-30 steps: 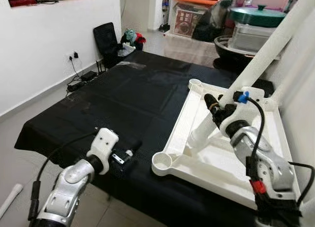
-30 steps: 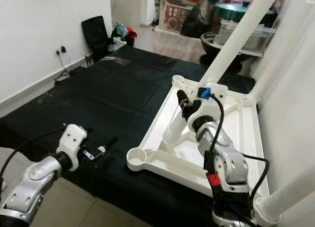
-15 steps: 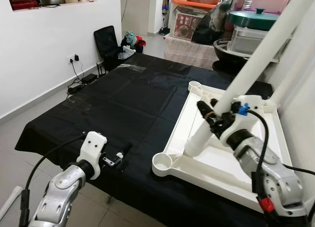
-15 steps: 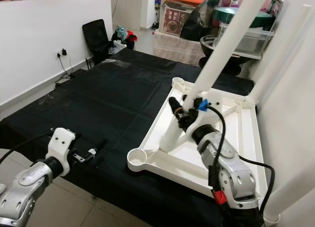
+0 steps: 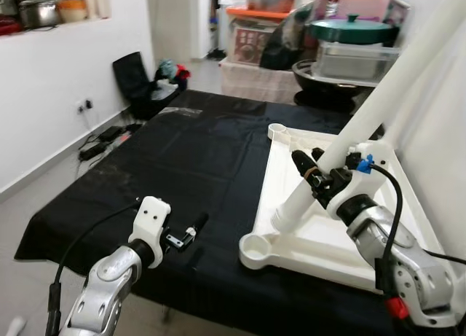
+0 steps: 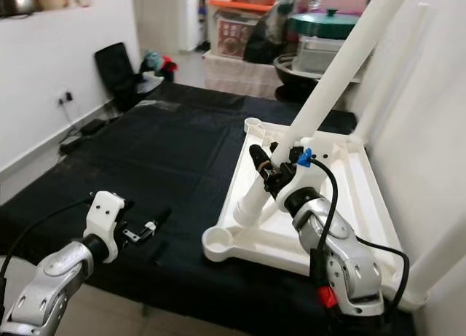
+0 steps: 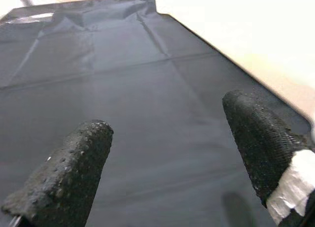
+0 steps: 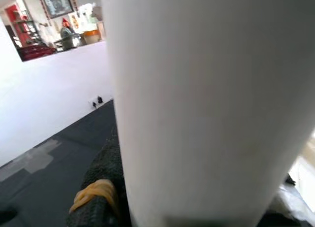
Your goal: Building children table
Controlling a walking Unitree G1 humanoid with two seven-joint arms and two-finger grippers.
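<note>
A white children's table top (image 5: 342,241) lies upside down on the black cloth (image 5: 196,146), with round leg sockets at its corners (image 5: 255,243). A long white leg (image 5: 378,110) leans steeply, its lower end resting inside the frame near the front socket. My right gripper (image 5: 313,172) is shut on this leg low down; in the right wrist view the leg (image 8: 197,109) sits against a black finger (image 8: 101,187) with a yellow band. My left gripper (image 5: 191,230) hovers open over the cloth near its front edge, left of the table top, its fingers (image 7: 69,173) spread with nothing between them.
Two more white legs (image 6: 393,66) stand up at the table top's right side. A black chair (image 5: 135,73) with toys sits at the back left below a white wall with cables. Storage boxes and a green-lidded pot (image 5: 353,30) crowd the back.
The whole view has shifted, so the camera has moved. My right gripper still holds the tilted leg. My left gripper stays over the cloth's front edge.
</note>
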